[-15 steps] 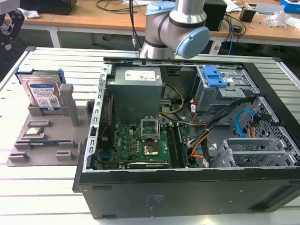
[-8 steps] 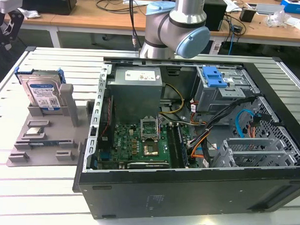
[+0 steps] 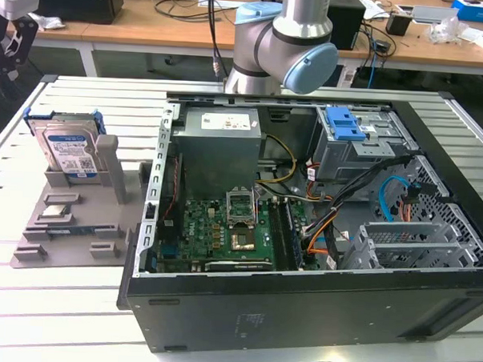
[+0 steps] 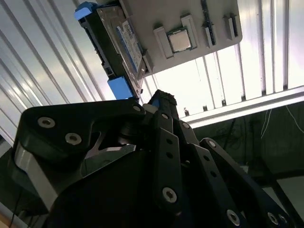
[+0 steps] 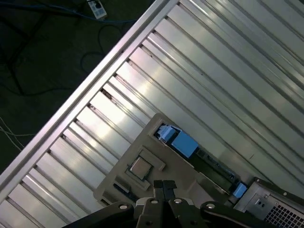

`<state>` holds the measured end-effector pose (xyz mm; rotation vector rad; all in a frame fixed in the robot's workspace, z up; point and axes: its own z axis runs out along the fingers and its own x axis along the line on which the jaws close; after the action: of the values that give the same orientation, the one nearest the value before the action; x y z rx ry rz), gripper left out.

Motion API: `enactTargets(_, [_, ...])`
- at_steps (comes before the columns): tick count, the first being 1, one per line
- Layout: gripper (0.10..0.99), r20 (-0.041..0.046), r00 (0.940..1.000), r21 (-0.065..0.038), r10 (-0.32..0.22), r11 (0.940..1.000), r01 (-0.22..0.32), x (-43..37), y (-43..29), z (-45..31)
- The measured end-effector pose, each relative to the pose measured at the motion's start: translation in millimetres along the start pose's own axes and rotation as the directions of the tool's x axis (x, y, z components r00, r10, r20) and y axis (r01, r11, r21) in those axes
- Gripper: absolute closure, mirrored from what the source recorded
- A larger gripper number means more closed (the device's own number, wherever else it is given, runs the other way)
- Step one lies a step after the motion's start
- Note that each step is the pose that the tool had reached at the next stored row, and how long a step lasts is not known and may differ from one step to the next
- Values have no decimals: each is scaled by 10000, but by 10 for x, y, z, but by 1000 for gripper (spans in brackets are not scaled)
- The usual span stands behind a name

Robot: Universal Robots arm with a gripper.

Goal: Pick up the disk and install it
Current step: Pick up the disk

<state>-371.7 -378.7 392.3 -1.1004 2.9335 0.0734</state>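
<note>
Silver disk (image 3: 69, 151) stands upright in the grey stand (image 3: 63, 225) on the table (image 3: 28, 300); the gripper (image 5: 164, 186) hovers well apart from it, closed, empty.

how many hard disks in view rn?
1. The disk stands on edge in the grey stand at the exterior view's left, outside the PC case. More may be hidden inside the drive cage.

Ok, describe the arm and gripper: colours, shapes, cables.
The arm has a silver tube and rounded grey joint housings with pale blue end caps; a dark cable hangs beside it. The gripper is matte black, its jaws built from flat linked bars pinned with round silver screws, with a silver-grey panel on its body.
</note>
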Motion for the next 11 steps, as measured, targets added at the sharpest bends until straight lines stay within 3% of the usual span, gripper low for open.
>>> enactTargets(6, [980, -29, 9974, -18, -725, 9974, 725, 0, 0, 0])
enactTargets(11, [980, -61, 9881, -41, -1538, 9881, 1537, 0, 0, 0])
